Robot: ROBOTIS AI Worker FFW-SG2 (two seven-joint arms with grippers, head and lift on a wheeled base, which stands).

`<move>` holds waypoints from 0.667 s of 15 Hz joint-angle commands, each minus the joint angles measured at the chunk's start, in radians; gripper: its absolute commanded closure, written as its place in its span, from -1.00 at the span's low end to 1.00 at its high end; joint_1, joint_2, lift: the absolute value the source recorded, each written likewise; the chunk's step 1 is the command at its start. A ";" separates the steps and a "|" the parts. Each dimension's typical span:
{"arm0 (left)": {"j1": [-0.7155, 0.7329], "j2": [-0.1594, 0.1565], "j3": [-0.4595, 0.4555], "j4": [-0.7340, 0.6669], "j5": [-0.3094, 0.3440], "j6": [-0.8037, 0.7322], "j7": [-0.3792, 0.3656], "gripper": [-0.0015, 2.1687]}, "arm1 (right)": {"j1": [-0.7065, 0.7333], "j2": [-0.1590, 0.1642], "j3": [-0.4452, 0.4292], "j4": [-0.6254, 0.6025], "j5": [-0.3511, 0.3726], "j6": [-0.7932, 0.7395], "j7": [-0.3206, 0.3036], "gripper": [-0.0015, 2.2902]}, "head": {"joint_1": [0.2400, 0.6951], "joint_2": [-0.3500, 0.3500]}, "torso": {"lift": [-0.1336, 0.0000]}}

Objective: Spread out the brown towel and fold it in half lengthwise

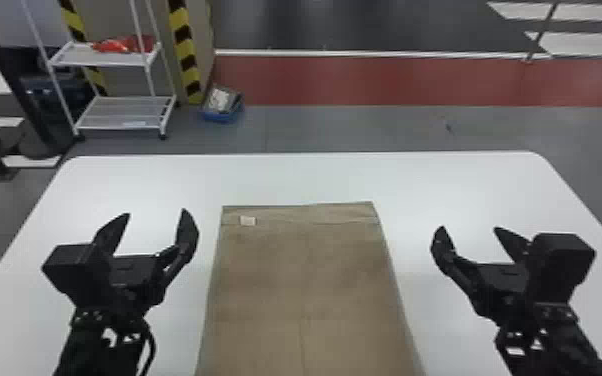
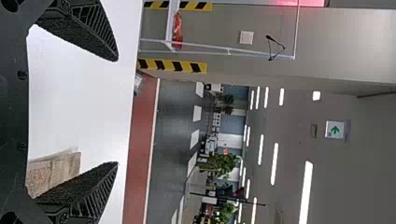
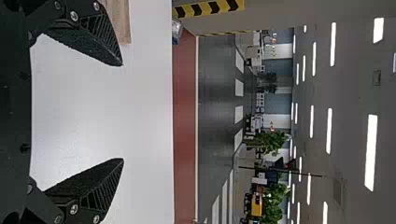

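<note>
In the head view the brown towel (image 1: 305,280) lies flat on the white table, a small pale label near its far left corner, its near part cut off by the bottom edge. My left gripper (image 1: 156,217) is open to the left of the towel, touching nothing. On the towel's right side my right gripper (image 1: 467,231) stands open, also apart from it. The left wrist view has the left gripper (image 2: 116,112) with fingers wide apart and the towel (image 2: 60,168) beside one finger. In the right wrist view the right gripper (image 3: 122,112) is spread, the towel (image 3: 120,21) behind one finger.
The white table (image 1: 295,175) extends beyond the towel on its far, left and right sides. Past its far edge, on the floor, stand a white shelf rack (image 1: 125,112) with a red item on it and a blue box (image 1: 222,106).
</note>
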 commanded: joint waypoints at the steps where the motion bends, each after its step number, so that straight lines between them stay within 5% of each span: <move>1: -0.010 0.000 0.000 -0.002 -0.005 0.000 -0.024 -0.93 | 0.001 0.000 0.000 0.002 0.000 0.000 0.000 -0.85 | 1.00 -0.05 | -0.87; 10: -0.028 0.000 -0.006 0.005 -0.009 0.043 -0.093 -0.90 | -0.017 0.000 -0.005 0.014 0.006 0.006 0.006 -0.85 | 1.00 -0.14 | -0.87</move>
